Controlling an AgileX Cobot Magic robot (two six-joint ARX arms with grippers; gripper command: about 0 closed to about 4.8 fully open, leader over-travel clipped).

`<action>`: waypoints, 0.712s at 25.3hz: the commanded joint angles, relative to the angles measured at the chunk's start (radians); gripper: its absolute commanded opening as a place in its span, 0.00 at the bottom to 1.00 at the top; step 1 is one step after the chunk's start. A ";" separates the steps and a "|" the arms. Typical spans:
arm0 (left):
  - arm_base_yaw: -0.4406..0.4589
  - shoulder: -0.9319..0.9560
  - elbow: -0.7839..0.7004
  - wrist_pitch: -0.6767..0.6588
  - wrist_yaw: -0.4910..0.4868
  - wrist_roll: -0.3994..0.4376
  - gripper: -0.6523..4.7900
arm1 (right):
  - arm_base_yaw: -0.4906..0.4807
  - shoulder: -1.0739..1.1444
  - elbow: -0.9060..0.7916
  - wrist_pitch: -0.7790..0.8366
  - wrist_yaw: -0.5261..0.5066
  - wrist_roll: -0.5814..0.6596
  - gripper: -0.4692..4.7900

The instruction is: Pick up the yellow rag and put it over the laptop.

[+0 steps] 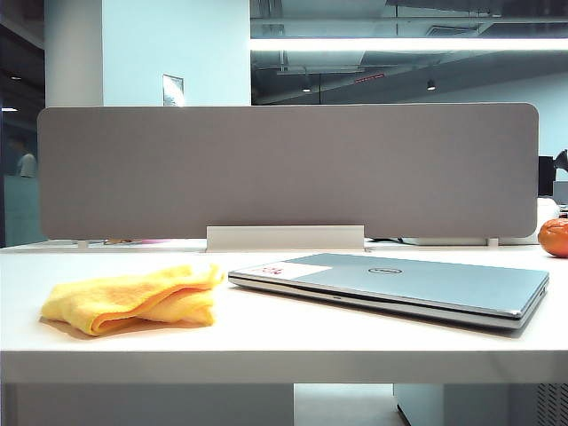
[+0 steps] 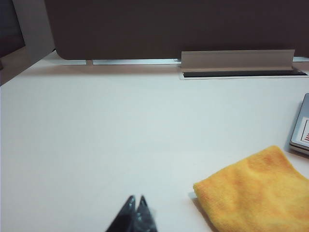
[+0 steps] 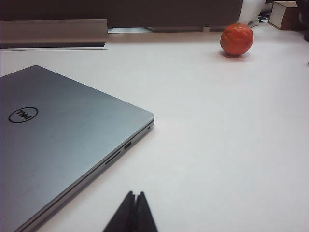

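The yellow rag lies crumpled on the white table, left of the laptop. The laptop is closed, silver-grey, with a round logo and a white-and-red sticker at its near-left corner. In the left wrist view the rag lies a short way to one side of my left gripper, which is shut and empty over bare table. A corner of the laptop shows beyond the rag. In the right wrist view my right gripper is shut and empty, close to the laptop edge. Neither arm appears in the exterior view.
A round orange fruit sits at the table's far right, also seen in the right wrist view as the fruit. A grey partition panel on a white base stands along the back edge of the table.
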 commanded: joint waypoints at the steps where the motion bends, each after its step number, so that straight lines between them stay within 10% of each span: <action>1: 0.000 0.001 0.003 0.005 0.000 -0.002 0.11 | 0.000 -0.002 -0.006 0.011 0.001 0.000 0.09; 18: 0.000 0.001 0.003 0.012 0.000 -0.002 0.11 | 0.000 -0.002 -0.005 0.012 -0.004 0.026 0.09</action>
